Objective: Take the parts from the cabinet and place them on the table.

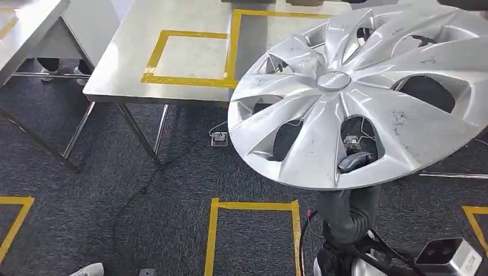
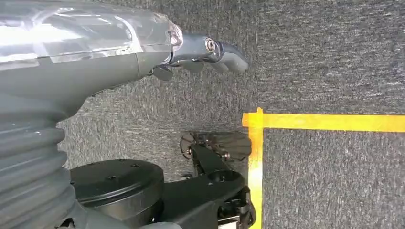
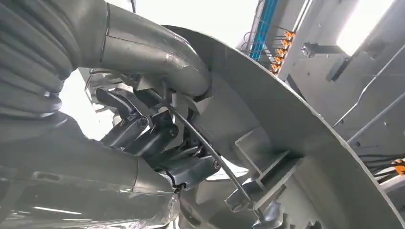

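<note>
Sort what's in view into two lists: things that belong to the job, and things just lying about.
Job:
- round silver plastic wheel cover, held up by the right robot hand
- steel table with yellow tape squares

Lying about:
- black cable on the carpet
- small grey floor socket
- second steel table

tabletop (image 1: 190, 34): bare steel inside yellow taped squares (image 1: 187, 57), open from above | hubcap (image 1: 357, 95): held up on the right hand (image 1: 355, 162), screens the tabletop's right part | carpet (image 1: 144, 213): cable (image 1: 172, 161) trails under the table
</note>
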Controlling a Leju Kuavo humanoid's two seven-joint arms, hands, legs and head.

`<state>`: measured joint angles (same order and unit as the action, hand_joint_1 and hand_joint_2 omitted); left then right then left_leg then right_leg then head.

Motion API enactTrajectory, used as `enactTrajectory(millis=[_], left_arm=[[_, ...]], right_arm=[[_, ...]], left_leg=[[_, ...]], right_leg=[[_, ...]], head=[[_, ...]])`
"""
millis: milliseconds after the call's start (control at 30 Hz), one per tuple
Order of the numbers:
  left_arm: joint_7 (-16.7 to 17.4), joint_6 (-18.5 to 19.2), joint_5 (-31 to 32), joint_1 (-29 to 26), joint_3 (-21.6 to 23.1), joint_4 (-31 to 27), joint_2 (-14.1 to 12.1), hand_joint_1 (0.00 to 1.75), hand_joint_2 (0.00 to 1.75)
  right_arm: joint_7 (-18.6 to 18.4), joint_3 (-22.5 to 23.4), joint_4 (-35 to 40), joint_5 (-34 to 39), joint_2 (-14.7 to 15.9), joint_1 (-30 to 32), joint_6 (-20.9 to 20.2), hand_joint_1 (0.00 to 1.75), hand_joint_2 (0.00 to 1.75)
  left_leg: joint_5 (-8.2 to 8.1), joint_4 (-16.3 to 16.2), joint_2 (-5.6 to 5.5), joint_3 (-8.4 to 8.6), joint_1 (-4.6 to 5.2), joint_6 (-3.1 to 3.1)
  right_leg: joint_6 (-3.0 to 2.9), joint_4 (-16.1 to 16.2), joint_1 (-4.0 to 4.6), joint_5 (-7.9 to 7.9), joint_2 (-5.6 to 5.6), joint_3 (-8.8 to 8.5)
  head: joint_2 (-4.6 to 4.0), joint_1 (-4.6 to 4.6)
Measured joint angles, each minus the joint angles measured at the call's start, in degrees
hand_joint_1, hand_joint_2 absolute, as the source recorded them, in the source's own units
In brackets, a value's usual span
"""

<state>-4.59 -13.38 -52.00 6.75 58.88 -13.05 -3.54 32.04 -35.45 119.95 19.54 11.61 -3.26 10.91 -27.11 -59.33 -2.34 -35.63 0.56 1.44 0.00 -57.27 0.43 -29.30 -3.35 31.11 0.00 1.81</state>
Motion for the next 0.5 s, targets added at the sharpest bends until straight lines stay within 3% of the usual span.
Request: enactTrajectory(millis=[500], left_arm=[[0.02, 0.04, -0.02, 0.0, 0.0, 0.0, -0.02, 0.0, 1.75]], right_arm=[[0.0, 0.0, 0.0, 0.02, 0.0, 0.0, 0.0, 1.75, 1.75]], left_leg=[[0.0, 0.0, 0.01, 0.0, 0.01, 0.0]], right_leg=[[0.0, 0.0, -0.01, 0.0, 0.0, 0.0]], head=[[0.0, 0.0]])
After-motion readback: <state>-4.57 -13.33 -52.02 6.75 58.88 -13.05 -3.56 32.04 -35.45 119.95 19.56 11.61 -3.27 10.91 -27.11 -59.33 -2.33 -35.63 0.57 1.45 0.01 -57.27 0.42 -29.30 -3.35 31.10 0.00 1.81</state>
